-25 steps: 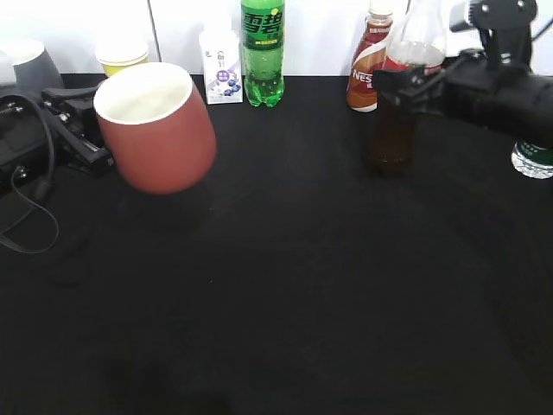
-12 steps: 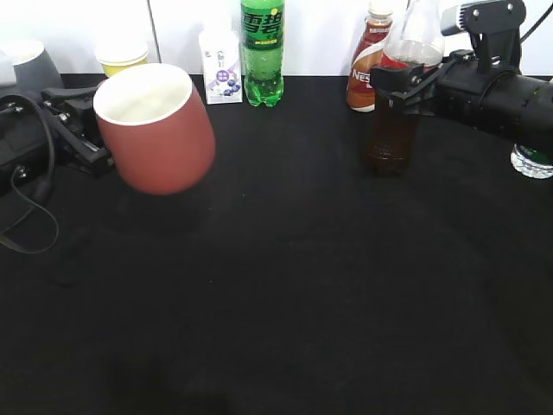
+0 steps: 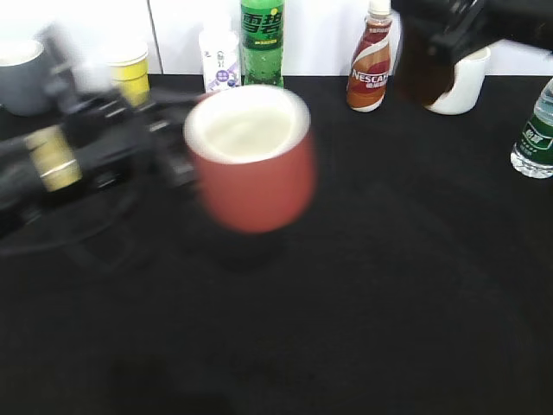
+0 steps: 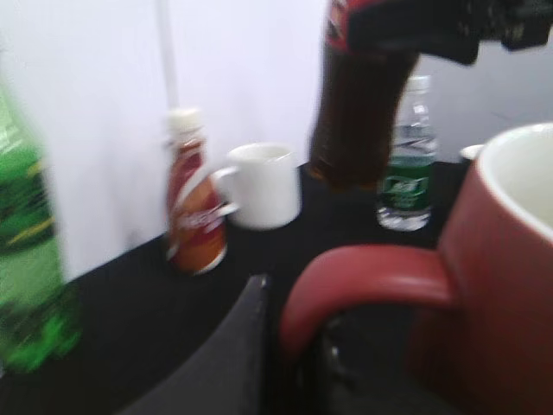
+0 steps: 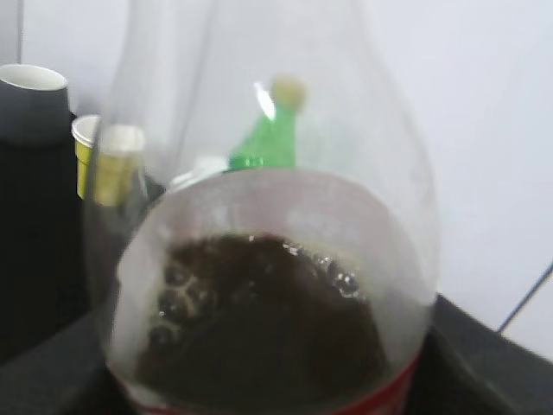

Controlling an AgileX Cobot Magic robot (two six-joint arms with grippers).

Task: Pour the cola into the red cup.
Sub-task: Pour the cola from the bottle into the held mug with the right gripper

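The red cup [image 3: 251, 156], gripped at its handle by the left gripper [image 3: 160, 147], has been carried from the left toward table centre. The cola [image 3: 423, 60], clamped in the right gripper [image 3: 449, 26], has been lifted off the table at the back right.

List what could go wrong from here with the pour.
1. The red cup hangs in the air, held by its handle alone in the left gripper; extra liquid weight could tip it.
2. The cola is lifted near the right back, well apart from the cup, and both look motion-blurred; pouring before they line up would likely spill on the black table.
3. A white mug and Nescafe bottle stand close by the cola and could get knocked.
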